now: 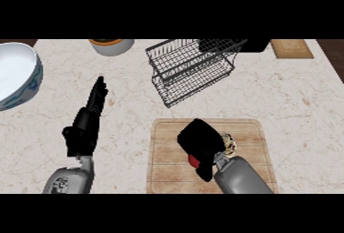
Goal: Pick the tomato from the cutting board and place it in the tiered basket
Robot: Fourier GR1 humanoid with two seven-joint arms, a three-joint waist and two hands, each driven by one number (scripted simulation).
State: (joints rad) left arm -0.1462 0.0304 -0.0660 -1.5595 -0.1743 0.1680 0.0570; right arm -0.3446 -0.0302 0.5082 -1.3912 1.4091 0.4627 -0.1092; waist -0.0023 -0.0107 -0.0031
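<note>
- Counter [289, 104] of pale marble pattern fills the view, seen steeply from above.
- Near the middle, a little to the right, lies a wooden cutting board [168, 154], with its long side running left to right.
- The right hand [200, 139] is low over the cutting board, coming in from the near edge on a grey forearm. Its black fingers are curled downward and cover most of what is under them.
- The tomato [193, 160] shows only as a small red patch at the near-left edge of that hand, on the cutting board. The fingers appear closed round it, but most of the tomato is hidden, and I cannot tell if it still touches the board.
- The left hand [91, 118] is on the left side of the counter, well apart from the cutting board. Its fingers are straight and together, pointing to the far side, and it holds nothing.
- The tiered basket [191, 68] of dark wire stands at the far side, just beyond the cutting board and a little to its left. Nothing can be seen lying in it.
- A large white bowl [17, 73] with a blue pattern on its outside is at the far left edge, partly cut by the view.
- A small round pot [111, 45] with an orange rim stands at the far edge, between the bowl and the tiered basket.
- A second wooden board [291, 48] lies at the far right corner, beside a dark object that touches the basket's far side.
</note>
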